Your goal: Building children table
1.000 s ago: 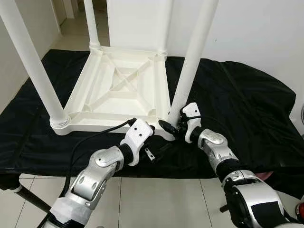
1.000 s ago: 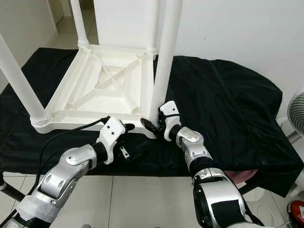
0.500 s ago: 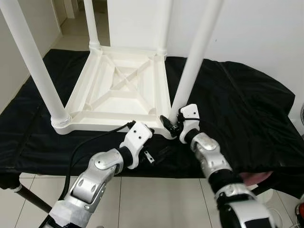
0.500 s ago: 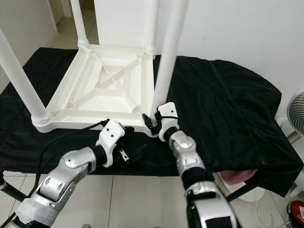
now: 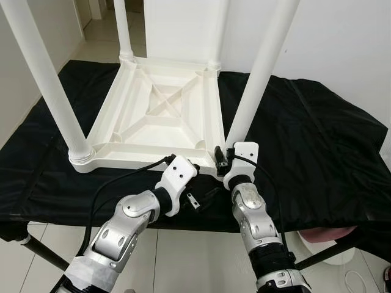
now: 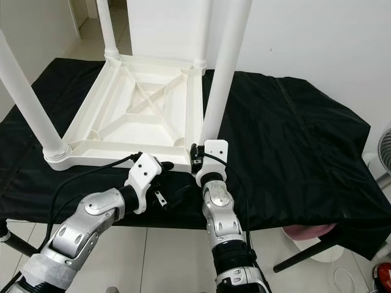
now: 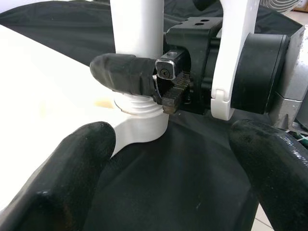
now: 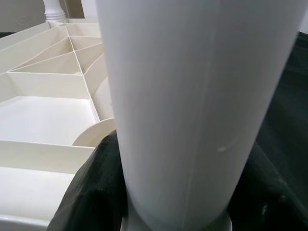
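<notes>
black cloth [image 5: 317,140] covers the work surface | white table [image 5: 159,116] lies upside down on it (legs up) | near-right leg [image 5: 259,73] gripped at its base by right gripper [image 5: 221,160] | left gripper [image 5: 194,201] unclenched, just beside that corner

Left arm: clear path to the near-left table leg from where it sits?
Probably yes. The left tool hovers open over the black cloth beside the table's front edge, and nothing stands between it and the near-left leg. The right tool is busy on the near-right leg.
</notes>
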Robot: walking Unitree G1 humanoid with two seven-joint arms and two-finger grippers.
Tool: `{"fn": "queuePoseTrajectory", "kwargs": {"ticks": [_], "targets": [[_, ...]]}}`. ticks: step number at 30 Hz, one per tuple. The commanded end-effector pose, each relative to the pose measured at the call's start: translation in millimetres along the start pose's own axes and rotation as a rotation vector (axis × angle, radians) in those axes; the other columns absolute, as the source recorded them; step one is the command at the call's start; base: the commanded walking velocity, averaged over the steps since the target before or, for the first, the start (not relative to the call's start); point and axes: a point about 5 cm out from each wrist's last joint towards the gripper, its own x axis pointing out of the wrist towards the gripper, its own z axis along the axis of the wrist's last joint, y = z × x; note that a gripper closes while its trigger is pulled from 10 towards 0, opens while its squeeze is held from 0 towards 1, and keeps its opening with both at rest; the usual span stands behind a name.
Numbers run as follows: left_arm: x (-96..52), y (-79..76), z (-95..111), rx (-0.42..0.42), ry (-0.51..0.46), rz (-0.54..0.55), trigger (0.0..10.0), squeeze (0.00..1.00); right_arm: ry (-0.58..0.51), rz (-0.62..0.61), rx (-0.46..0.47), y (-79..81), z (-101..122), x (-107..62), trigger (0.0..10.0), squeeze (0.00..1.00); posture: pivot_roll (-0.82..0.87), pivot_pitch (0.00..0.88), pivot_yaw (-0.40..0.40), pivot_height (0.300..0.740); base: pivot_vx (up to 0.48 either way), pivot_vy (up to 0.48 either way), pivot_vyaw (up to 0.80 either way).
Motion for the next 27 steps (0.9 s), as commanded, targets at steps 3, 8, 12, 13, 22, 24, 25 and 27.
{"fn": "queuePoseTrajectory", "kwargs": {"ticks": [3,8,12,13,22,24,25,27], "targets": [[2.1,-2.8,-1,-0.002,0.002,-0.043,10.0,0.00,0.053,-0.038,-0.009,-9.2,-10,-5.3,10.0,0.80,-0.03,0.000,-0.068,0.740,0.000,0.000,0.00],[2.1,-2.3,-1,-0.001,0.002,-0.038,10.0,0.00,-0.010,0.043,0.016,-9.5,0,-3.2,10.0,1.00,-0.02,0.000,-0.074,0.740,0.000,0.000,0.00],[1.9,-1.9,-1,-0.002,0.002,-0.034,10.0,0.00,-0.027,0.123,-0.002,-15.7,3,1.1,10.0,1.00,-0.02,0.000,-0.075,0.740,0.000,0.000,0.00],[1.9,-1.9,-1,-0.002,0.002,-0.034,10.0,0.00,-0.027,0.123,-0.002,-15.7,3,1.1,10.0,1.00,-0.02,0.000,-0.075,0.740,0.000,0.000,0.00],[3.2,-1.1,-1,0.007,-0.005,-0.032,10.0,0.00,0.014,0.271,-0.119,-32.4,5,17.1,10.0,0.00,-0.02,0.000,-0.076,0.740,0.000,0.000,0.00],[3.6,-0.7,-2,0.008,-0.006,-0.031,10.0,0.00,0.014,0.312,-0.137,-31.8,6,20.1,10.0,0.00,-0.02,0.000,-0.074,0.740,0.000,0.000,0.00],[3.9,0.4,-1,0.014,-0.008,-0.029,10.0,0.00,0.011,0.373,-0.162,-28.9,6,23.0,10.0,0.00,-0.02,0.000,-0.069,0.740,0.000,0.000,0.00],[3.9,0.4,-1,0.014,-0.008,-0.029,10.0,0.00,0.011,0.373,-0.162,-28.9,6,23.0,10.0,0.00,-0.02,0.000,-0.069,0.740,0.000,0.000,0.00]]}}
